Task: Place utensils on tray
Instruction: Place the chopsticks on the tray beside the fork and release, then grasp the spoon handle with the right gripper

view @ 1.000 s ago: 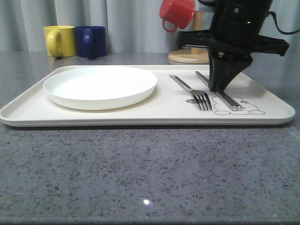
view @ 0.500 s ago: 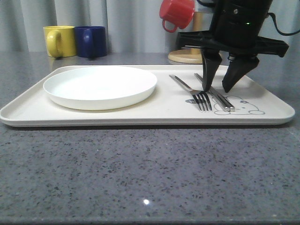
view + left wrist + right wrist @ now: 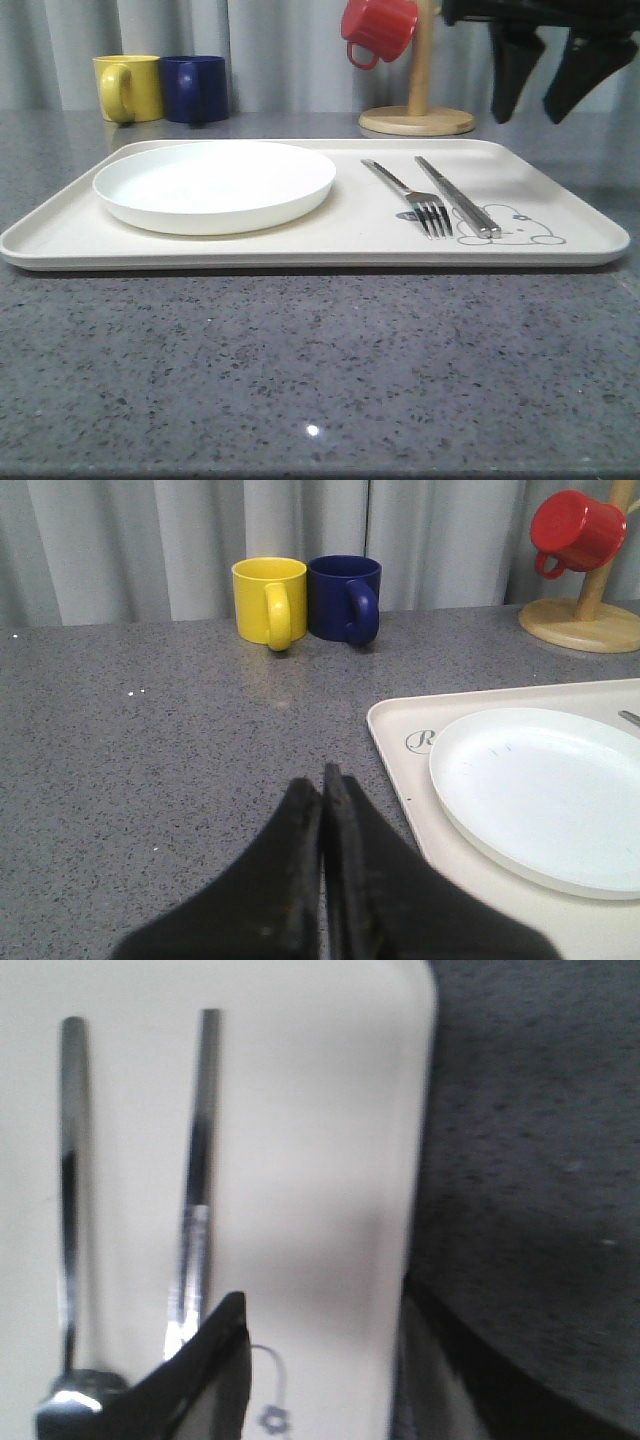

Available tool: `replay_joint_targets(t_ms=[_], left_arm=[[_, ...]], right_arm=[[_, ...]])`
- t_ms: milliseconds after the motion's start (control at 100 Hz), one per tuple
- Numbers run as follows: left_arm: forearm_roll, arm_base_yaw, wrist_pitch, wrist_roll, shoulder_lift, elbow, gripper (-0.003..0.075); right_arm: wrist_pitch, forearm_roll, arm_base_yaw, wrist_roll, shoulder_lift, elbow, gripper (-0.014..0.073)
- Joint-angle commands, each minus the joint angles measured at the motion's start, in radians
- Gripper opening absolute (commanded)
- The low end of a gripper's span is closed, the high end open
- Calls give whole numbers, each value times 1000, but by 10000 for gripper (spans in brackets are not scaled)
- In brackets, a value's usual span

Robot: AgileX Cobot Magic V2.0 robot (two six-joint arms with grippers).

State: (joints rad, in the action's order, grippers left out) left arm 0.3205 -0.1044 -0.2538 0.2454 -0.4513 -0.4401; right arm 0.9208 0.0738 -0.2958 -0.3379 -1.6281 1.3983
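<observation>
The cream tray (image 3: pixel 360 230) lies across the table. On it rest a white plate (image 3: pixel 215 180) at the left, and a silver fork (image 3: pixel 410 195) with a knife (image 3: pixel 455 195) beside it at the right. My right gripper (image 3: pixel 530 120) hangs open well above the tray's far right corner, holding nothing. In the right wrist view the fork (image 3: pixel 70 1180) and knife (image 3: pixel 198 1160) lie side by side on the tray (image 3: pixel 320 1110), below my spread right gripper (image 3: pixel 320 1300). My left gripper (image 3: pixel 322 775) is shut and empty over bare table, just left of the tray's rim (image 3: pixel 395 730) and the plate (image 3: pixel 540 790).
A yellow mug (image 3: pixel 128 87) and a blue mug (image 3: pixel 193 88) stand behind the tray at the far left. A red mug (image 3: pixel 378 28) hangs on the wooden mug stand (image 3: pixel 417 120) behind the tray's right half. Grey speckled tabletop (image 3: pixel 320 380) stretches in front.
My right gripper opened off the knife, then rose up and to the right, away from the tray. The knife stays flat beside the fork.
</observation>
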Motion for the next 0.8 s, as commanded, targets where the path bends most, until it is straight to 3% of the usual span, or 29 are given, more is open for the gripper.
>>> replay_joint_targets(t_ms=[0, 430, 790], left_arm=[[4, 1, 85, 1, -3, -28, -19], [4, 1, 85, 1, -3, -28, -19], [4, 1, 85, 1, -3, -28, -19]], right_arm=[[17, 27, 71, 73, 68, 32, 365], [93, 16, 426, 252, 62, 32, 365], [94, -36, 492, 323, -50, 32, 363]])
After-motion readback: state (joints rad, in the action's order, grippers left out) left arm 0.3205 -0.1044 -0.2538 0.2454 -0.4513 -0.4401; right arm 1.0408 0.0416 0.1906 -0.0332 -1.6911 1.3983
